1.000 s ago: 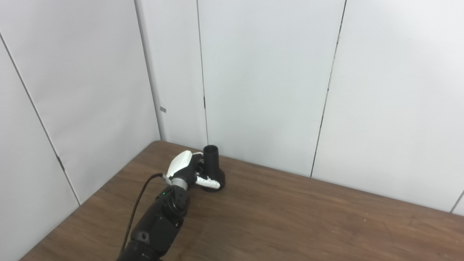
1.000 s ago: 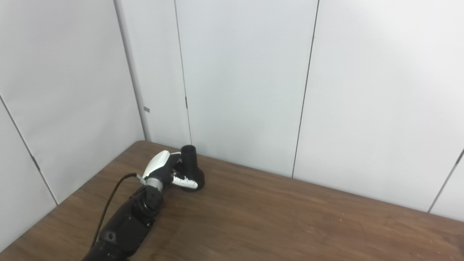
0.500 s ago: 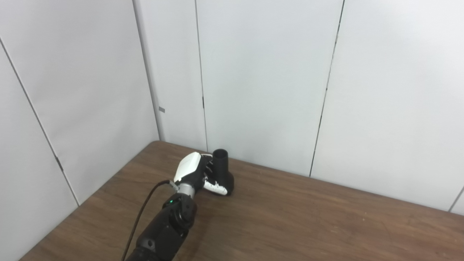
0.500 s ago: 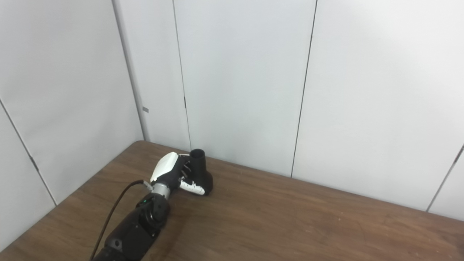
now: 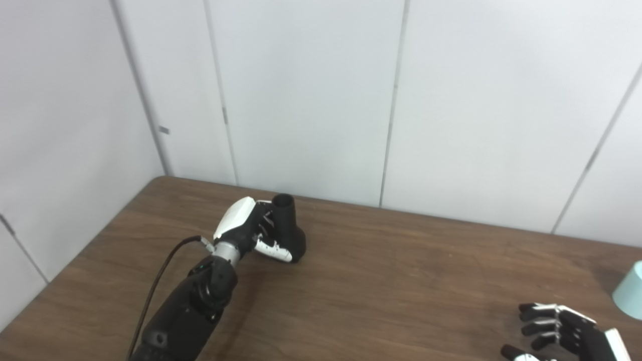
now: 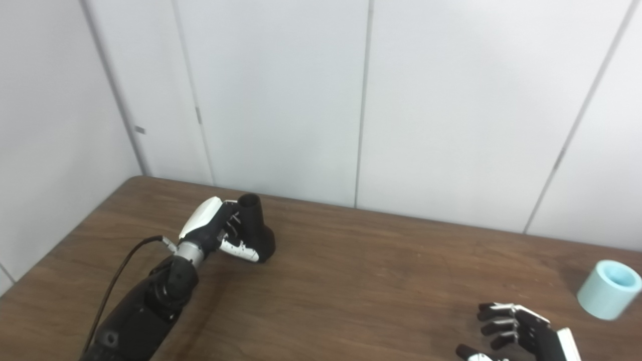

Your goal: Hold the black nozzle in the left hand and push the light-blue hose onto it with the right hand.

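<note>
Black nozzle (image 6: 255, 232) stands on the brown wooden table (image 6: 351, 281) at the far left, near the back edge; narrow round opening points up, wider flared base is down at the tabletop; whether the base touches the wood cannot be told; no brand, label or writing readable on it. Left hand (image 6: 216, 231) is wrapped around the nozzle from its left side; white back of the hand faces up and left, thumb lies across the lower front of the nozzle, fingers curl behind it, clamped on it; black forearm runs down to the bottom-left edge, a dark cable (image 6: 118, 271) loops off the wrist.

Light-blue hose (image 6: 608, 289) is a short pale-blue tube piece standing upright on the table at the far right, well apart from the nozzle; its open end faces up; only a sliver of it shows at the right edge of the left eye view; no markings readable. Right hand (image 6: 519, 337) is at the bottom-right, near the hose but not touching it; dark fingers spread apart and pointing left, holding nothing; white plate on its back shows at the edge.

Behind the table: plain white wall panels (image 6: 281, 95) with thin dark vertical seams; a small grey tab (image 6: 140, 130) on the left panel, nothing legible on it.
</note>
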Controlling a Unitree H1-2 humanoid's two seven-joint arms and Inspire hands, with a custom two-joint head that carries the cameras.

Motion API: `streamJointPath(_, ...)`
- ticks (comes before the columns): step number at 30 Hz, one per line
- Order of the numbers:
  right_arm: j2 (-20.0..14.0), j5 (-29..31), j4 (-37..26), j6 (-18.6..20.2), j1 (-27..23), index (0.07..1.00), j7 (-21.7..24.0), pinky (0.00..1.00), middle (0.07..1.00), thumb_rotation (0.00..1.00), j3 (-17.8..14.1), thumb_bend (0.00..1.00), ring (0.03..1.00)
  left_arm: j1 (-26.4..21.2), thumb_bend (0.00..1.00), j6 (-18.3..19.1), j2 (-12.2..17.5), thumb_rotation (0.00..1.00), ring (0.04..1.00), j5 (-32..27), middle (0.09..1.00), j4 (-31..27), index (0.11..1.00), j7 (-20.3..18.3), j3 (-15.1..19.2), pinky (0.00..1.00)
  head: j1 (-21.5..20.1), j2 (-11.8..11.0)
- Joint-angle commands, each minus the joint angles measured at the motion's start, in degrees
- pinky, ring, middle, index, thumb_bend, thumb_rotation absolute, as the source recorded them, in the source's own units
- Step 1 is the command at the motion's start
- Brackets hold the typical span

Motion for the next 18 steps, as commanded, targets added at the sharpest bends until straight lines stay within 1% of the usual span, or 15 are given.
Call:
streamJointPath(1,0.2,-0.9,-3.1,0.2,-1.3,0.497,-0.9,0.41,0.657,0.13,-0.2,0.51,0.529,0.4,0.52,0.1,-0.4,0.00,0.437,-1.1,0.427,-3.7,0.502,-3.3,-1.3,0.39,-1.9,0.5)
streamJointPath(3,0.4,-1.7,-3.8,0.9,-1.3,0.497,-1.1,0.41,0.654,0.14,0.0,0.51,0.529,0.7,0.53,-0.3,-1.2,0.00,0.458,-1.9,0.436,-6.1,0.501,-4.7,-1.8,0.41,-4.2,1.1)
streamJointPath(4,0.4,-2.0,-4.0,1.1,-1.3,0.497,-1.1,0.41,0.654,0.14,0.1,0.51,0.529,0.8,0.53,-0.5,-1.5,0.00,0.481,-2.1,0.453,-6.7,0.497,-5.1,-1.9,0.45,-4.2,1.1)
streamJointPath(6,0.7,-2.0,-4.1,1.0,-1.6,0.497,-1.3,0.41,0.654,0.14,0.1,0.51,0.527,0.8,0.53,-1.0,-2.6,0.00,0.507,-2.5,0.467,-8.4,0.493,-6.1,-2.5,0.51,-6.4,1.7)
streamJointPath(8,1.2,-1.9,-4.4,1.2,-1.9,0.497,-1.4,0.40,0.654,0.13,0.0,0.51,0.518,0.7,0.53,-1.8,-4.1,0.00,0.512,-2.9,0.470,-9.7,0.494,-6.8,-3.2,0.56,-7.6,2.1)
streamJointPath(9,1.5,-2.2,-4.6,1.4,-2.0,0.497,-1.6,0.40,0.653,0.13,0.1,0.51,0.516,0.8,0.53,-2.2,-4.7,0.00,0.512,-3.2,0.473,-10.1,0.492,-7.1,-3.5,0.56,-8.4,2.3)
streamJointPath(11,2.0,-3.2,-5.4,2.2,-2.1,0.496,-1.8,0.40,0.651,0.13,0.4,0.51,0.512,0.9,0.53,-3.0,-5.9,0.00,0.515,-3.6,0.476,-10.5,0.490,-7.3,-4.2,0.58,-8.9,2.5)
streamJointPath(14,2.6,-4.0,-6.7,3.7,-2.2,0.496,-1.8,0.39,0.649,0.13,0.7,0.51,0.511,1.3,0.53,-4.8,-7.8,0.00,0.525,-3.9,0.474,-9.8,0.491,-7.2,-5.3,0.60,-9.8,3.1)
streamJointPath(16,2.9,-4.0,-7.1,4.2,-2.3,0.496,-1.7,0.39,0.648,0.13,0.8,0.51,0.510,1.7,0.53,-5.7,-8.9,0.00,0.523,-3.6,0.473,-9.5,0.492,-7.2,-6.1,0.59,-10.2,3.3)
streamJointPath(18,2.9,-4.7,-7.1,4.3,-2.6,0.496,-1.8,0.40,0.646,0.13,1.0,0.51,0.511,1.7,0.53,-6.3,-9.9,0.00,0.521,-2.9,0.473,-8.8,0.491,-7.5,-7.2,0.57,-11.8,3.3)
